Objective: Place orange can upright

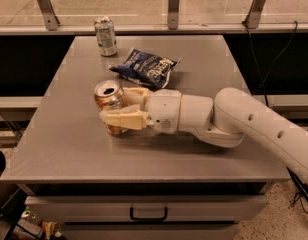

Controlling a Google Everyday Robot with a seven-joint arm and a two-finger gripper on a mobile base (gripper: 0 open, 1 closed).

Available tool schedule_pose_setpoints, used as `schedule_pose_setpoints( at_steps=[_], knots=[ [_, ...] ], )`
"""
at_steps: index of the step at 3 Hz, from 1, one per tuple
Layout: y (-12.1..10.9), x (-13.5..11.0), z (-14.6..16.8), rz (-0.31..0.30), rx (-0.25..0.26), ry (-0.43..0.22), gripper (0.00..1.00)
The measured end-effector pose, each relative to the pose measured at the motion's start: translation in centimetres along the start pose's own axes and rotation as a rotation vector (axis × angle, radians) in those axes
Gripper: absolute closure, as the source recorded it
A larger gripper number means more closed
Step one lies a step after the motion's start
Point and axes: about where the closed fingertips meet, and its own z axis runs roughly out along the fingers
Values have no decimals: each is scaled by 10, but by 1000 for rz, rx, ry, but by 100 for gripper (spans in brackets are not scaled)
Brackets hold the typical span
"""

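Cans: two from where I stand, the orange can (108, 95) near the middle of the table and a green-and-white can (105, 35) at the far left corner.
Chip bags: one, dark blue (145, 68), lying between the two cans.
Tables: one, grey-topped (69, 149).
Drawer handles: one, dark (149, 215), on the front below the tabletop.
Robot arms: one, white (244, 121), reaching in from the right.
Grippers: one (114, 104), low over the middle of the table, at the orange can.
Fingers: two, cream-coloured (125, 119), one on each side of the orange can, pressed to it.
Metal posts: three behind the table (173, 6).
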Motion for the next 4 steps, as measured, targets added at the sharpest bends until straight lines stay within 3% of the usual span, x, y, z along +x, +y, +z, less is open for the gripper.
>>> schedule_pose_setpoints(
  at_steps=[1, 2, 4],
  knots=[
    [-2, 12, -4, 44, 13, -13, 100],
    [-2, 8, -4, 44, 13, -13, 82],
    [-1, 8, -2, 43, 8, -13, 35]
  ],
)
